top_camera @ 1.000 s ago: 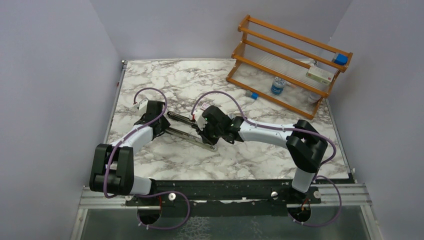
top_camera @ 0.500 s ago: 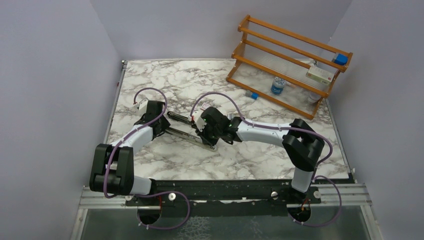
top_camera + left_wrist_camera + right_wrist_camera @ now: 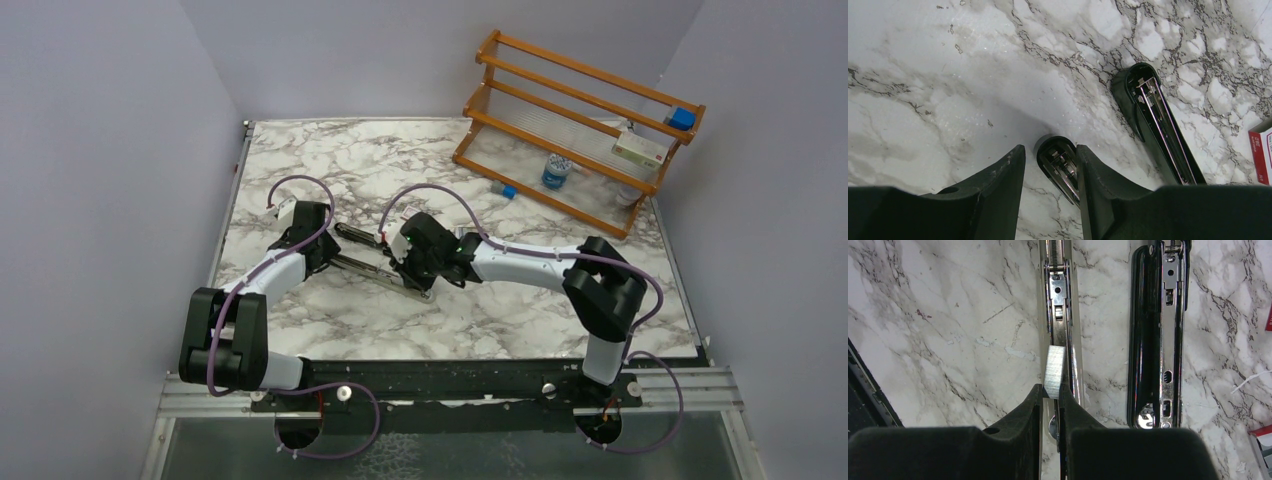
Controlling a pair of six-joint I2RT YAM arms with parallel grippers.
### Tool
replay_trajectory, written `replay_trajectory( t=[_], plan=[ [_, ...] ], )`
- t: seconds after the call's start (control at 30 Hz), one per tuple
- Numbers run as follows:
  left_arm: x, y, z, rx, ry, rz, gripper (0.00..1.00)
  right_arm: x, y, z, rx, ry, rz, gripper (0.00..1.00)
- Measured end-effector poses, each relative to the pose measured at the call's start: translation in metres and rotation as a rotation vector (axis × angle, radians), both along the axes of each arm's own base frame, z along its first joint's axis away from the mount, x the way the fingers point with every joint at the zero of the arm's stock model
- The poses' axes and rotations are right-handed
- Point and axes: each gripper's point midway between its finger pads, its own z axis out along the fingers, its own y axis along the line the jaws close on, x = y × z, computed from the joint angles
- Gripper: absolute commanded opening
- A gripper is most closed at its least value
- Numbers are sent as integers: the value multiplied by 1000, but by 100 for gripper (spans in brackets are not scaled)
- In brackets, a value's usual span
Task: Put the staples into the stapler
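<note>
Near edge, 6 o'clock: both arms are reaching in to the middle of the marble table.

Left gripper is sitting at 9 o'clock of centre. In its wrist view the left gripper is standing with jaws apart, straddling the rounded end of one stapler. One finger is touching that end, and a sliver of marble is showing on the other side. So it's not clamping.

Right gripper is coming in from 3 o'clock. In its wrist view the right gripper is pinching a staple strip between the fingertips, with the strip lying along the silver channel. I can't tell whether it is fully seated.

Stapler is lying folded open between the two grippers, with a second, black open stapler just beside it.

Staples box is peeking in, red with a white label, at 3 o'clock of the left wrist view, apart from the stapler.

Far corner, 1 o'clock: a wooden rack is standing against the wall.
</note>
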Motion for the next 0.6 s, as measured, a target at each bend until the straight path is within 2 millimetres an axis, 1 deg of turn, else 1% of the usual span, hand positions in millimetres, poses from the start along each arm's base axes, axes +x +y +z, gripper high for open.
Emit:
replay_trajectory(
  t=[0.27,0.6],
  plan=[
    [0,0,0,1,0,-1,44,-1,1,-5,-9,8,13,1],
    [0,0,0,2,1,-3,43,-1,2,-6,-12,6,29,1]
  ],
)
